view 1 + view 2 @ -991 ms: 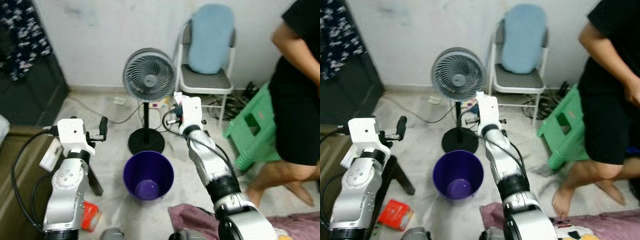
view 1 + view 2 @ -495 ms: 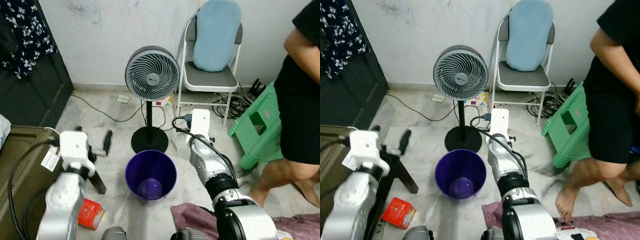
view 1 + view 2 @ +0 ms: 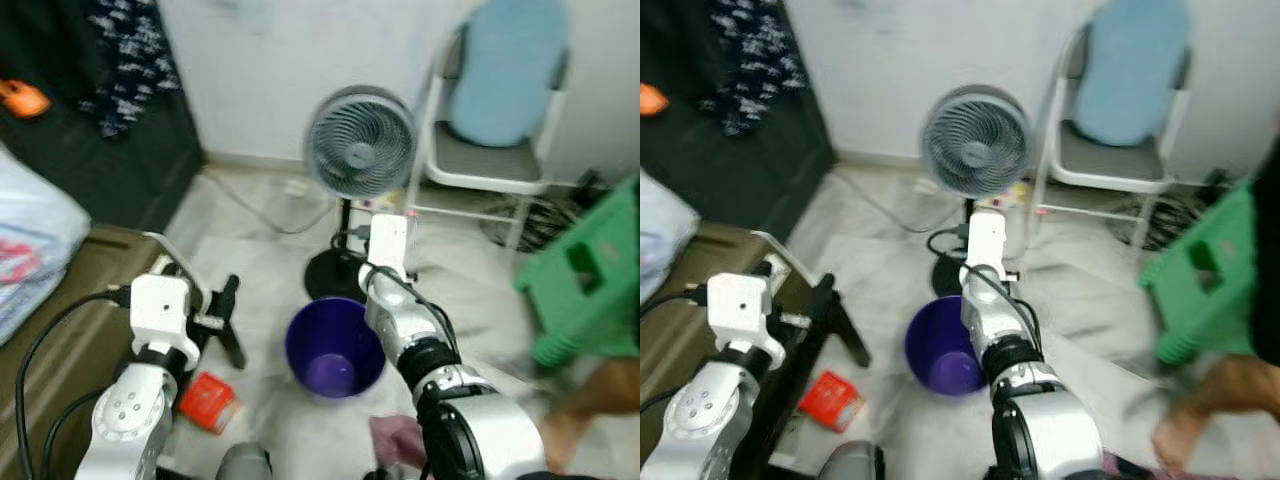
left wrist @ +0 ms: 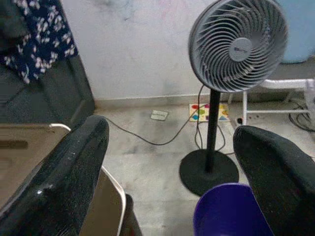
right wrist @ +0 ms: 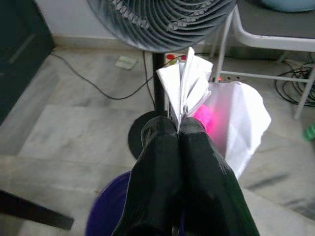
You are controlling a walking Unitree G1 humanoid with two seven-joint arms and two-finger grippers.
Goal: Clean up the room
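A crumpled white paper sheet with a pink patch (image 5: 216,118) is pinched between the closed black fingers (image 5: 197,162) of the right gripper (image 5: 178,129). The paper fans upward from the fingertips and a larger fold hangs to one side. It is held above the round purple plastic bucket (image 3: 335,345), which stands on the pale marble floor (image 3: 260,270) just in front of the grey pedestal fan (image 3: 360,155).

Since half a second ago the head views have swung to the robot's left: a dark cabinet with patterned cloth (image 3: 120,70) is now seen more fully, and the green plastic stool (image 3: 585,270) has slid to the edge. The head views are blurred, so finer detail is probably unreliable.

The silver right arm (image 3: 410,330) is reached forward over the bucket. The left gripper (image 4: 172,162) is held beside an olive-brown surface (image 4: 29,152), its two black fingers (image 4: 64,172) spread wide with nothing between them. A small red box (image 3: 208,400) lies on the floor near the left arm.
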